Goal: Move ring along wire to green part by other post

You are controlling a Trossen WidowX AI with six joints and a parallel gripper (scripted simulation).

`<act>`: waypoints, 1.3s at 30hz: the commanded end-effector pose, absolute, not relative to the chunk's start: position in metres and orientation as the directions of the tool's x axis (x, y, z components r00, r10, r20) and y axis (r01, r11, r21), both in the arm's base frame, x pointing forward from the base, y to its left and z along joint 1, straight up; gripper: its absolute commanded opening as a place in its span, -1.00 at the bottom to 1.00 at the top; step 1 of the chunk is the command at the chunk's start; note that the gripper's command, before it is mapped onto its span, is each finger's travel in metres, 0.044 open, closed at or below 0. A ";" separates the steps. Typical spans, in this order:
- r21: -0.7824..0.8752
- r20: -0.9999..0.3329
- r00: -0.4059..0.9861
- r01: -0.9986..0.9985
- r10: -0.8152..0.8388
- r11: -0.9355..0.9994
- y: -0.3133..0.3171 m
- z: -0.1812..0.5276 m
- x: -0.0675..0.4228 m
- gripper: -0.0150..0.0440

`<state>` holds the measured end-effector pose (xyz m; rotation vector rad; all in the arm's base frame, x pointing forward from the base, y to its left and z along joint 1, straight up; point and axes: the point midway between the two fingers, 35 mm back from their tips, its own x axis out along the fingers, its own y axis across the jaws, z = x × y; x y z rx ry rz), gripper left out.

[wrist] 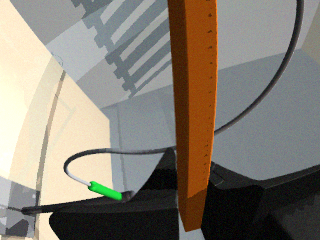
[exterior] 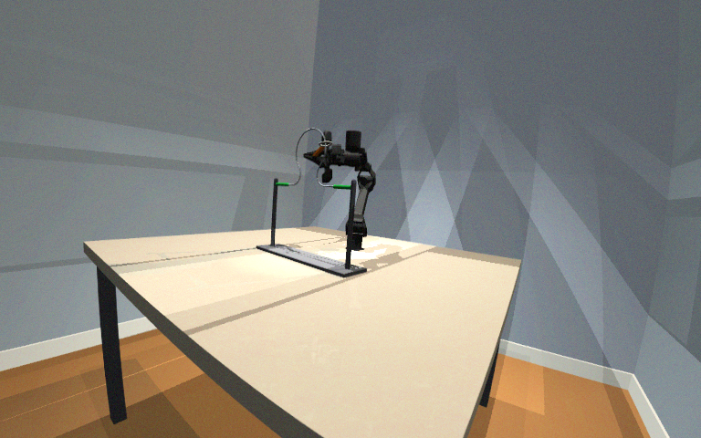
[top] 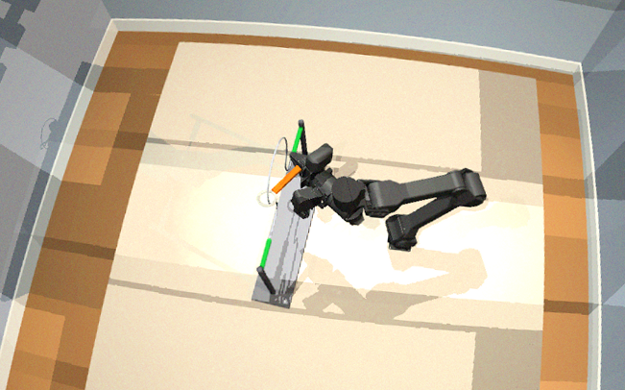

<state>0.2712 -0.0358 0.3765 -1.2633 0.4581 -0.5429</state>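
Observation:
The orange handle (top: 286, 179) (wrist: 194, 87) is gripped at one end by my gripper (top: 300, 171) (exterior: 321, 151) (wrist: 194, 208), which is shut on it. The thin ring (top: 266, 196) (exterior: 324, 141) sits at the handle's far end, held level, high up around the grey wire (top: 274, 161) (exterior: 301, 141) (wrist: 120, 152) where it arches above the posts. One green part (top: 296, 139) (exterior: 340, 186) (wrist: 106, 191) is at the top of the near post (top: 303, 138) (exterior: 351, 227). The other green part (top: 265, 250) (exterior: 282, 183) is at the top of the far post (top: 265, 279) (exterior: 273, 213). I cannot tell whether the ring touches the wire.
Both posts stand on a grey base plate (top: 292, 245) (exterior: 309, 258) in the middle of the table (top: 389, 108) (exterior: 361, 350). The arm's base (top: 400, 238) (exterior: 356, 234) stands to the plate's side, with the arm bent over it.

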 end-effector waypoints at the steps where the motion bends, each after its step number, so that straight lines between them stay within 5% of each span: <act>1: -0.978 -0.001 0.785 0.129 -0.620 0.165 -0.037 0.378 0.269 -1.00; 39: -0.944 0.258 0.787 0.081 -0.561 -0.320 -0.037 0.396 0.269 -1.00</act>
